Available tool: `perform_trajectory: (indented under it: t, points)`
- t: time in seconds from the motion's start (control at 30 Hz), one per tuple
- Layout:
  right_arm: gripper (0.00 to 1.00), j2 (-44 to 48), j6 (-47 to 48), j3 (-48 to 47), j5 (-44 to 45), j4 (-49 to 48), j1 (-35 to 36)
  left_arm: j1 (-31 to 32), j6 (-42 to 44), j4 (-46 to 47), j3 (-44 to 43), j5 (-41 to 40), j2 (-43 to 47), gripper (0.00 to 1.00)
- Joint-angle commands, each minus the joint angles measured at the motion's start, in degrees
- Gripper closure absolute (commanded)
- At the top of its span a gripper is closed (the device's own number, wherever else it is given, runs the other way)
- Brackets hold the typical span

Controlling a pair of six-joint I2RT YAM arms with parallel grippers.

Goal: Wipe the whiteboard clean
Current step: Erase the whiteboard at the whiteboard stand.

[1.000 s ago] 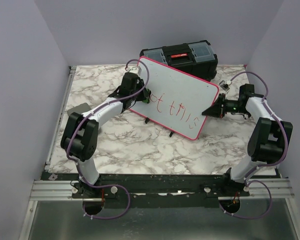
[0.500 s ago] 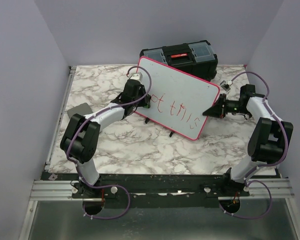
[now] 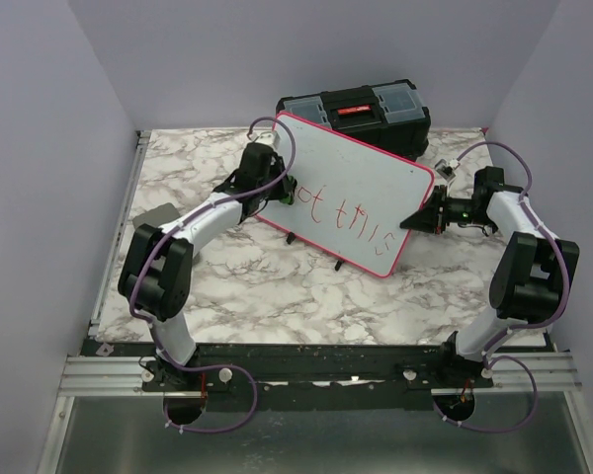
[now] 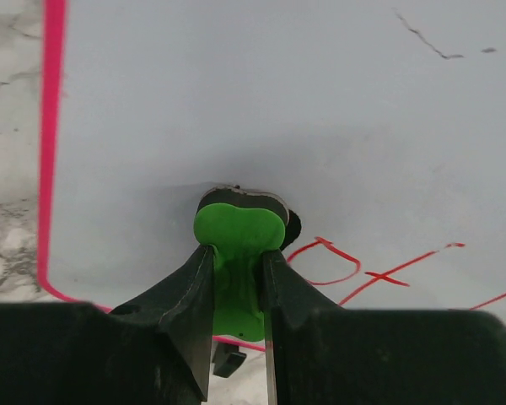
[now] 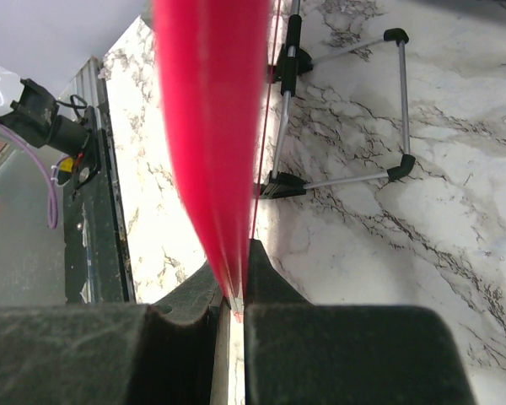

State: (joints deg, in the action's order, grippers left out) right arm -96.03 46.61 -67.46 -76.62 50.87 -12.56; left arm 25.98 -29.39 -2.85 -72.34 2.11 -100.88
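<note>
The whiteboard (image 3: 361,178) stands tilted mid-table, in front of a black toolbox (image 3: 361,109). The left arm reaches forward, its left gripper (image 4: 236,257) pinching a green eraser (image 4: 236,228) against the board beside the red writing. The right arm bends inward, and its right gripper (image 5: 233,283) is clamped on the board's pink right rim.

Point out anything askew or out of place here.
The whiteboard stands skewed, diagonal to the table's edges, its far corner in front of the black toolbox. The right pincer pinches its pink rim. Nothing looks spilled or broken.
</note>
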Motion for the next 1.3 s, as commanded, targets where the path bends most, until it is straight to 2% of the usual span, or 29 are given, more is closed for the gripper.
perform_trajectory:
  t: [0.0,0.2,0.33,0.67,0.77,0.93,1.1,1.27]
  points:
    - [0.99,0.67,1.94,-1.88,-4.75,1.84,0.79,-2.66,1.27,-0.23,1.83,0.7,-0.44,1.0]
    - [0.99,0.24,2.4,-2.06,-4.86,2.32,0.86,-2.65,-0.76,2.59,9.02,1.68,0.44,1.0]
    - [0.99,0.2,2.48,-2.06,-4.87,2.5,0.84,-0.61,-1.45,4.41,10.62,2.95,0.23,1.0]
    - [0.99,0.4,2.52,-2.06,-5.03,2.64,0.8,3.55,-1.68,2.28,3.24,2.97,-0.03,1.0]
    - [0.99,0.49,2.72,-2.15,-5.03,2.71,0.87,2.92,-0.13,-1.05,0.4,0.82,0.96,1.0]
    - [0.99,0.58,3.01,-2.28,-5.12,3.09,0.87,-1.64,-0.23,-2.28,0.2,0.54,1.0,1.0]
    - [0.99,0.59,3.31,-2.38,-5.21,3.32,0.81,-4.5,-0.44,-0.97,3.86,1.96,0.35,1.0]
    - [0.99,0.4,3.45,-2.37,-5.21,3.51,0.81,-4.35,-2.39,2.57,8.0,5.27,-0.58,1.0]
